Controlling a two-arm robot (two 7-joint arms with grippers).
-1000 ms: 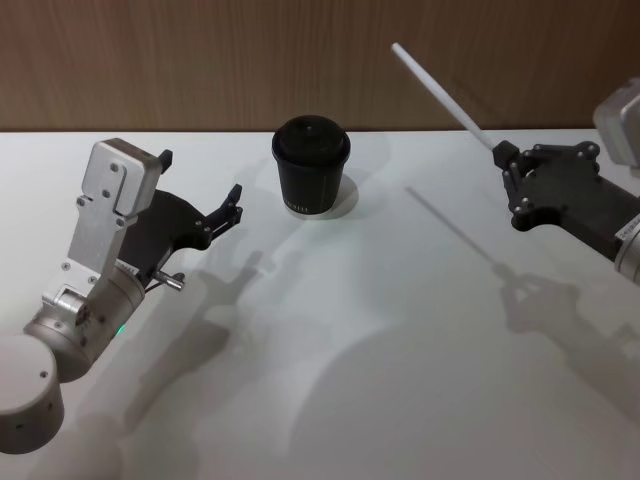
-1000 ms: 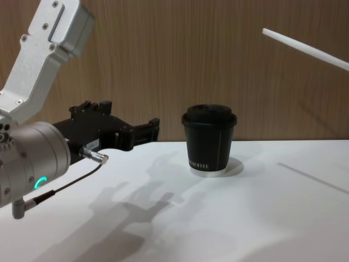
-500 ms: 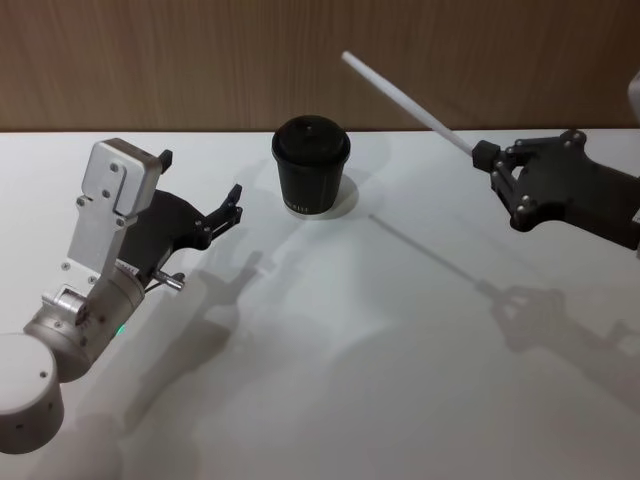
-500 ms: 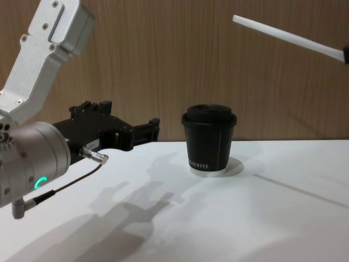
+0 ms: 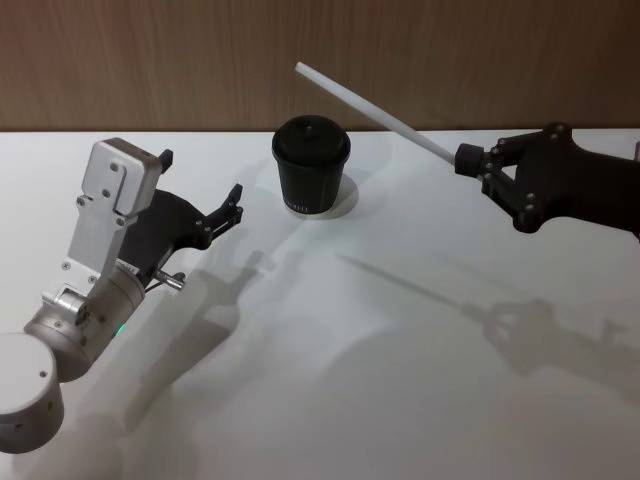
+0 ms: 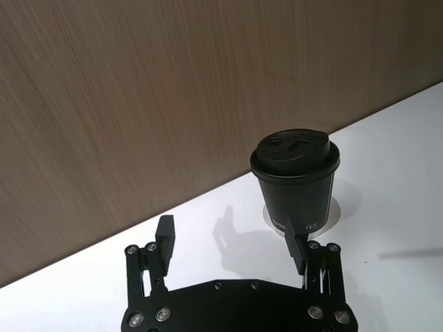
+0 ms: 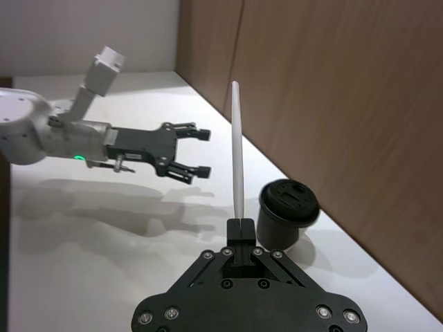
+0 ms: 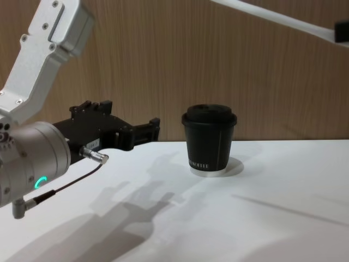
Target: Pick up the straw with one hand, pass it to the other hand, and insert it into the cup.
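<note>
The thin white straw (image 5: 375, 112) hangs in the air, tilted, with my right gripper (image 5: 468, 160) shut on its lower end at the right of the table. Its free end points up and to the left, passing above the cup (image 5: 311, 165). From the chest, the straw (image 8: 272, 17) runs high over the black lidded cup (image 8: 209, 139). The right wrist view looks along the straw (image 7: 237, 152) from the right gripper (image 7: 241, 227), with the cup (image 7: 287, 211) beyond. My left gripper (image 5: 202, 173) stands open to the left of the cup (image 6: 295, 180), nothing between its fingers.
The white table (image 5: 330, 340) is bare in front of the cup. A wooden wall (image 5: 200, 60) rises right behind the table's far edge. A thin black cable with a metal plug (image 8: 92, 155) hangs from my left arm.
My right gripper has carried the straw leftward and higher, so its free end now reaches over the cup. The left arm and the cup have not moved.
</note>
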